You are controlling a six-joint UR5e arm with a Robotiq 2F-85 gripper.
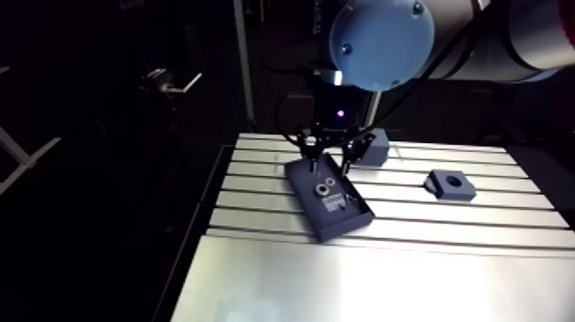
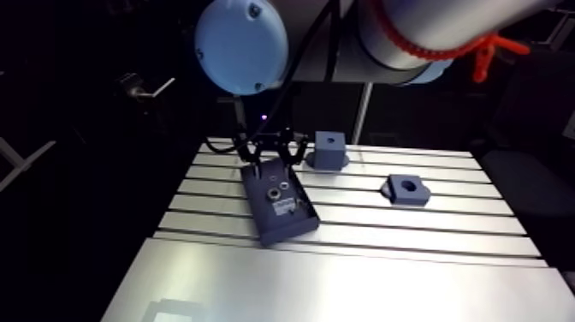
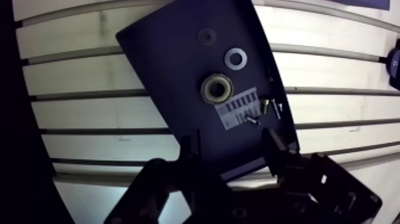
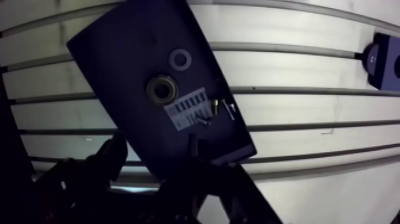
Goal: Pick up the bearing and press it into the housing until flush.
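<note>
- The gripper (image 3: 229,138) has its two fingers spread apart, with nothing held between them.
- It hangs over one end of a dark tray (image 3: 169,56).
- The bearing (image 3: 216,88), a small metal ring, lies in the tray just ahead of the fingers.
- A flat washer (image 3: 236,58) lies farther ahead, past the bearing.
- The housing (image 1: 451,184), a gray block with a hole, sits on the table (image 1: 411,224) well off to the gripper's side.

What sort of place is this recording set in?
Probably a robotics lab's assembly bench: a slotted metal table, a dark tray holding a bearing, a washer and small screws, and a block with a hole nearby.
</note>
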